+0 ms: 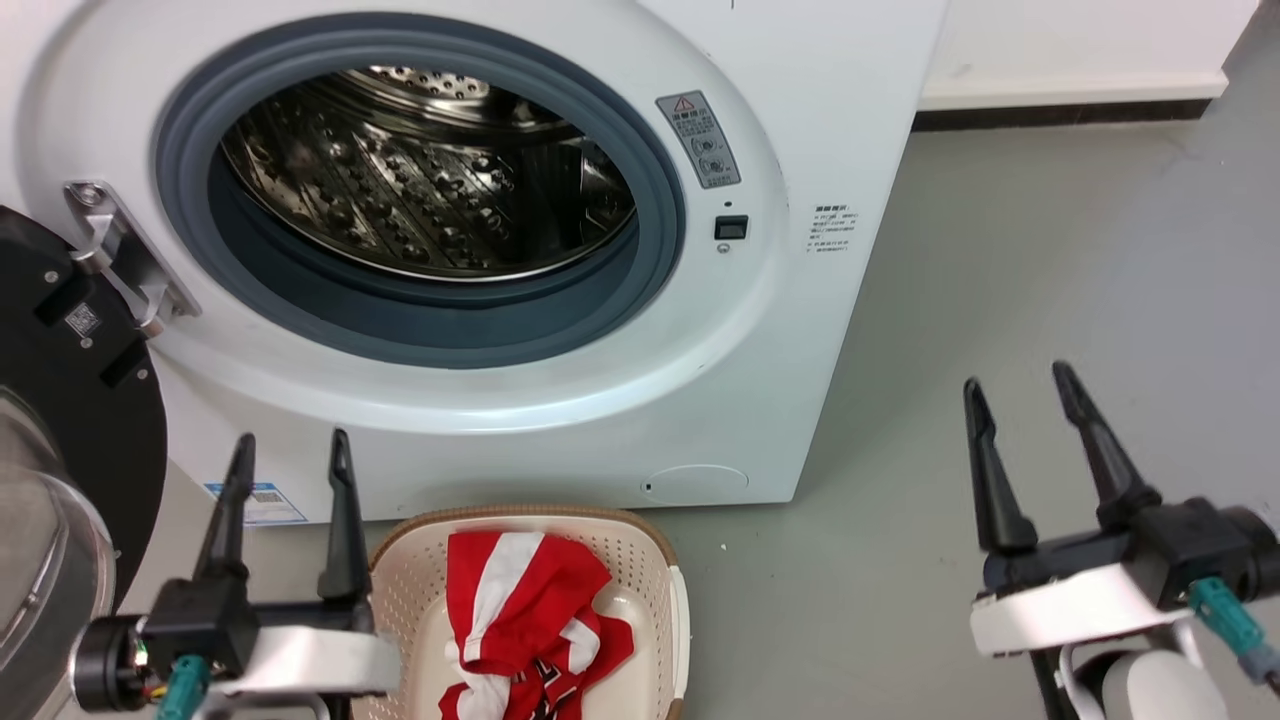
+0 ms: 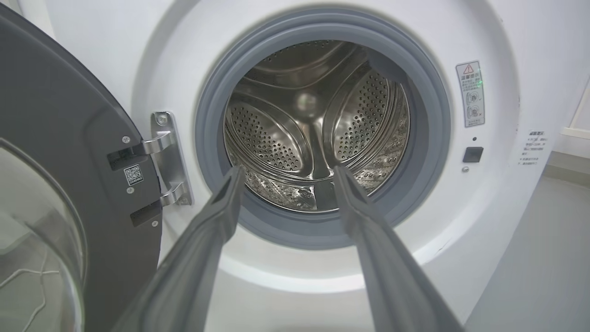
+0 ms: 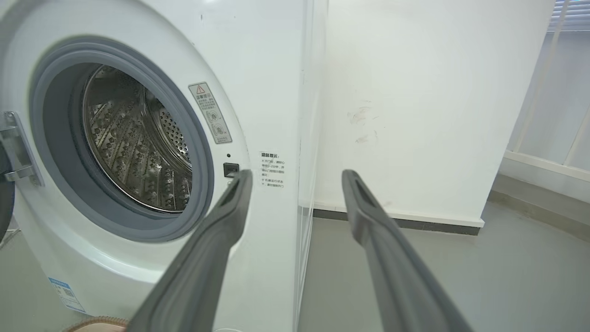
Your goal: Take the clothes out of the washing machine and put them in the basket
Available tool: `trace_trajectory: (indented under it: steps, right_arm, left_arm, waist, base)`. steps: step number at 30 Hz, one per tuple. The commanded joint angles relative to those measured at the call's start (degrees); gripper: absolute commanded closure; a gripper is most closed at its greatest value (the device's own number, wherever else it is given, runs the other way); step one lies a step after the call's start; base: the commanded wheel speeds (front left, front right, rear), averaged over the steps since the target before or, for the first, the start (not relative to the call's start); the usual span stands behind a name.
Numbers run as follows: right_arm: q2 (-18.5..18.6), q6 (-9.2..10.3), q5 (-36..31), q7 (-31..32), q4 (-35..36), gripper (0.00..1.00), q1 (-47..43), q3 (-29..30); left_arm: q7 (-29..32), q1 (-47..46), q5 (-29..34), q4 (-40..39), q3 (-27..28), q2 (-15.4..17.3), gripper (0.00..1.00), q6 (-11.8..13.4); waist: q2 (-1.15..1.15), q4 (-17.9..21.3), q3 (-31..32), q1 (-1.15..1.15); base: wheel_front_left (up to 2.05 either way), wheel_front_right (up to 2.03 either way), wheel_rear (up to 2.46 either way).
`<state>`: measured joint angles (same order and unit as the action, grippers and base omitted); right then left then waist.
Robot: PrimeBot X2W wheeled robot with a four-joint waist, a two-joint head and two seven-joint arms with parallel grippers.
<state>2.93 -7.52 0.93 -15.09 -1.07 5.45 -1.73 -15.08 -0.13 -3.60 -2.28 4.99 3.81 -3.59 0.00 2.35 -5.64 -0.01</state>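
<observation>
The white washing machine point(image 1: 600, 400) stands with its black-framed door point(image 1: 70, 420) swung open to the left. Its steel drum point(image 1: 430, 180) shows bare perforated metal, also plain in the left wrist view's drum point(image 2: 318, 124). Red clothes with white stripes point(image 1: 530, 620) lie in the cream basket point(image 1: 410, 590) on the floor below the porthole. My left gripper point(image 1: 290, 450) is open just left of the basket, holding nothing. My right gripper point(image 1: 1020, 385) is open over bare floor to the right of the machine. In the right wrist view a bit of the basket rim point(image 3: 97, 323) shows at the bottom.
Grey floor point(image 1: 1050, 280) stretches to the right of the machine. A white wall with a dark skirting point(image 3: 415, 115) rises behind it. The open door point(image 2: 55, 184) stands close to my left arm.
</observation>
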Motion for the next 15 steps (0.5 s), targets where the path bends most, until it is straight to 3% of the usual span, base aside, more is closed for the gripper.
trace_trajectory:
  steps: [1,15]
  right_arm:
    - [-0.09,0.06,0.23,-0.11,0.02,0.00,-1.05,-0.24]
    - [-0.10,0.06,1.62,-0.11,-0.77,0.00,-3.30,-0.64]
  left_arm:
    - [-0.13,1.05,0.48,-0.31,-0.35,-0.17,0.00,0.31]
    - [-0.14,3.83,1.65,-0.67,-1.86,-0.76,0.00,2.71]
  waist:
    - [0.00,-0.07,0.68,0.01]
    - [0.00,1.37,1.60,0.01]
  base:
    - [0.00,0.00,0.00]
    - [0.00,0.00,0.00]
